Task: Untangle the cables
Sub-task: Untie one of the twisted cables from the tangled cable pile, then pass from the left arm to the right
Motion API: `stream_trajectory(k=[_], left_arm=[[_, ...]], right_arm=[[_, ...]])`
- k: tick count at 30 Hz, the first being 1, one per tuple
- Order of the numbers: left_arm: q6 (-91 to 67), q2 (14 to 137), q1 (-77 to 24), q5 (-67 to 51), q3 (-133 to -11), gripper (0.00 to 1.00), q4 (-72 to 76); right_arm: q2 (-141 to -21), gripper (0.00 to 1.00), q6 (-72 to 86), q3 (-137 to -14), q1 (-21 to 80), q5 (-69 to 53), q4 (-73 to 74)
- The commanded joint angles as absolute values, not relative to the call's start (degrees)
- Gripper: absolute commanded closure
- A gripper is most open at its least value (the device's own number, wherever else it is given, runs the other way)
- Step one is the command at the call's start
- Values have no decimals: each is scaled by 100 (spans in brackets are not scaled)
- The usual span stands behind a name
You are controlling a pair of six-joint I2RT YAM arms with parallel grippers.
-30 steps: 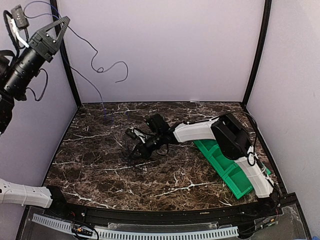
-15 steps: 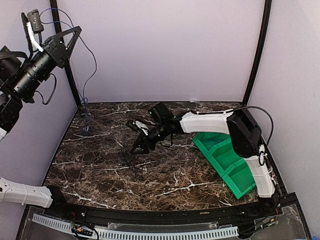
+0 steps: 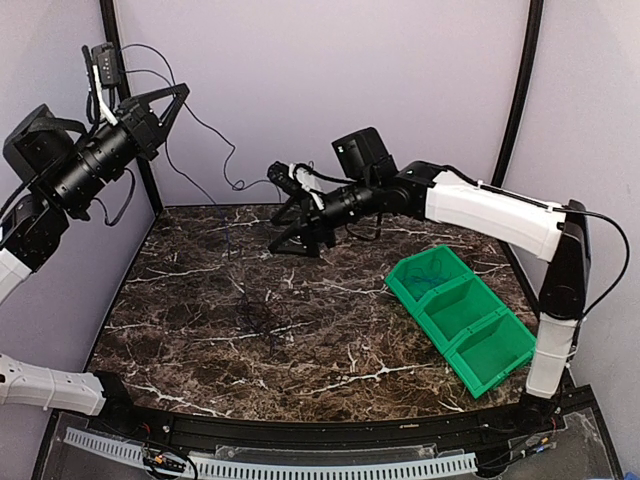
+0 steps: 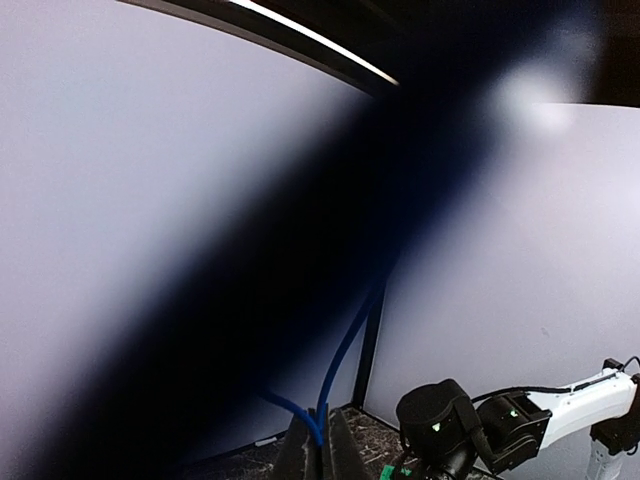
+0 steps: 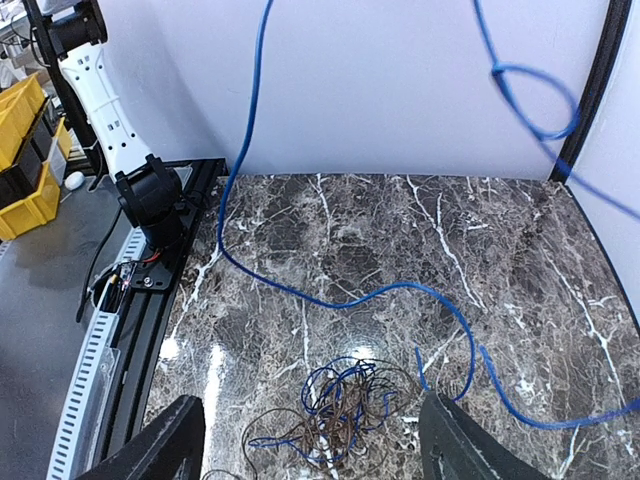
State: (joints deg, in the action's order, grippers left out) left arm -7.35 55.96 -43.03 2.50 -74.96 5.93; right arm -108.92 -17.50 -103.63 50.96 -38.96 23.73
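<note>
Marble table below, tangle lying mid-table. Up high, left gripper pinches the blue cable; right gripper hovers empty, jaws wide. Best play: right pins the tangle, left draws blue out slowly.

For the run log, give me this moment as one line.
left fingers: shut on blue cable, high | right fingers: open, empty, above table | tangle: on table

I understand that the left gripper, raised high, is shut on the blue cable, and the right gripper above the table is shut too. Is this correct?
Only the last part is wrong: the right gripper is open, its fingers wide apart and empty in the right wrist view. The left gripper, raised high, is shut on the blue cable.
</note>
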Motion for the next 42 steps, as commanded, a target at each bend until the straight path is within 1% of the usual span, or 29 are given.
stream_trajectory(k=[1,5,12,18,22,24,27,29,33,35,38,40,42], left_arm=[[-1030,5699,-4298,20,-7252,100,912],[-1298,5839,-4298,-429,-7016,100,1170],[-1730,6148,-4293,-984,-6771,100,1624],[-2052,6330,-4297,-1190,-6565,100,2065],[-2268,6383,-4303,-1080,-6382,100,2501],[-2415,6351,-4325,-727,-6172,100,2886],[-2611,6324,-4345,-401,-5849,100,3553],[-2754,6334,-4350,-235,-5777,100,3785],[-2959,6289,-4386,12,-5673,100,4293],[-2974,6250,-4401,141,-5632,100,4550],[-2912,6214,-4410,206,-5666,100,4646],[-2890,6184,-4406,251,-5680,100,4627],[-2873,6155,-4409,288,-5652,100,4606]], right_arm=[[-10446,23,-1863,-10560,5063,-3596,2436],[-10334,21,-1637,-10778,5071,-3131,2394],[-10370,16,-1405,-10508,5155,-3344,2158],[-10735,12,-1187,-10931,5194,-3130,2081],[-11027,12,-1030,-11272,5243,-3223,2109],[-11148,11,-986,-11390,5335,-3281,2149],[-11331,9,-1007,-11580,5521,-3108,2227],[-11463,10,-988,-11754,5623,-2943,2279],[-11814,18,-734,-12232,5650,-2917,2367],[-11965,25,-651,-12441,5649,-3055,2430],[-12058,46,-564,-12566,5651,-3162,2459],[-12044,62,-562,-12532,5649,-3156,2442],[-11992,81,-594,-12453,5650,-3117,2412]])
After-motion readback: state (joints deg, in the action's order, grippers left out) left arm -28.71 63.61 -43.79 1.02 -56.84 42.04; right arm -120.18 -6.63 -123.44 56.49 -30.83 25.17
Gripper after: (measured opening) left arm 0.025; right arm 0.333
